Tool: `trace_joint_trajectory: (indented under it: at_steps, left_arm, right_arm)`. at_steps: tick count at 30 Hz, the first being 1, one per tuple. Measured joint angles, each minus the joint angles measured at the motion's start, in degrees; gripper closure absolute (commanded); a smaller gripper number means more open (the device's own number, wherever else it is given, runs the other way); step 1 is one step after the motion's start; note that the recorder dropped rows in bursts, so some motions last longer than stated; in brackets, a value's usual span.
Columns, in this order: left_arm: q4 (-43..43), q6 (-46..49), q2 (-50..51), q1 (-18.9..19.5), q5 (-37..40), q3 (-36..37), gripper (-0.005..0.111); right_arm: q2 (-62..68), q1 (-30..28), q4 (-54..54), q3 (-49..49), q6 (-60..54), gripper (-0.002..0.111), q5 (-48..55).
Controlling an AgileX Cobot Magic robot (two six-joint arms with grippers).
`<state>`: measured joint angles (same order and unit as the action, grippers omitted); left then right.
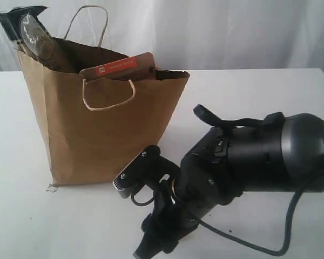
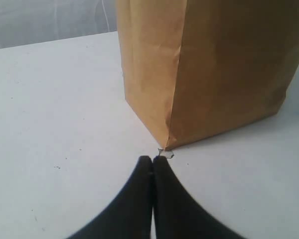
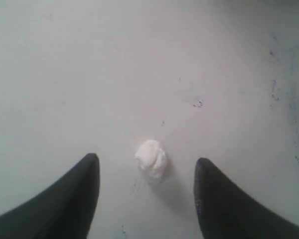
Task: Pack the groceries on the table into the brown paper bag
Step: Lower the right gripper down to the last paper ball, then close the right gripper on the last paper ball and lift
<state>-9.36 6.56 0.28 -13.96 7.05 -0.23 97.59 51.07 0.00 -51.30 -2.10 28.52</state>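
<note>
White tabletop (image 1: 248, 97): we'd lift the crumply brown paper bag (image 1: 102, 135) by its handles (image 1: 105, 108); left gripper (image 2: 152, 162) closed, right gripper (image 3: 147, 159) parted, both empty.

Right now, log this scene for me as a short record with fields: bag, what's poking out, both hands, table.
bag: brown paper bag, upright on the table
poking out: brown orange-labelled pouch; long dark-topped packet
left hand: shut, empty, tips well above the table, short of the bag
right hand: open, empty
on table: small white lump, seen between the right hand's fingers, untouched
</note>
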Motion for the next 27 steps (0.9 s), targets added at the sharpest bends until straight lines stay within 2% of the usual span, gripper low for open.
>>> trace_joint_trajectory:
  at_steps: [6,13,17,23,27]
  left_arm:
    - [0.0,0.0,0.0,0.0,0.0,0.0,0.107]
    - [0.0,0.0,0.0,0.0,0.0,0.0,0.107]
    - [0.0,0.0,0.0,0.0,0.0,0.0,0.107]
    - [0.0,0.0,0.0,0.0,0.0,0.0,0.107]
    - [0.0,0.0,0.0,0.0,0.0,0.0,0.107]
  right_arm:
    - [2.4,0.2,0.3,0.0,0.0,0.056,0.0]
    - [5.2,0.2,0.6,-0.1,0.0,0.065,-0.3]
    - [5.8,0.2,0.8,-0.5,-0.1,0.077,-0.9]
    - [6.1,0.2,1.0,-0.6,-0.1,0.107,-4.0]
    - [5.2,0.2,1.0,-0.6,0.4,0.108,-5.6]
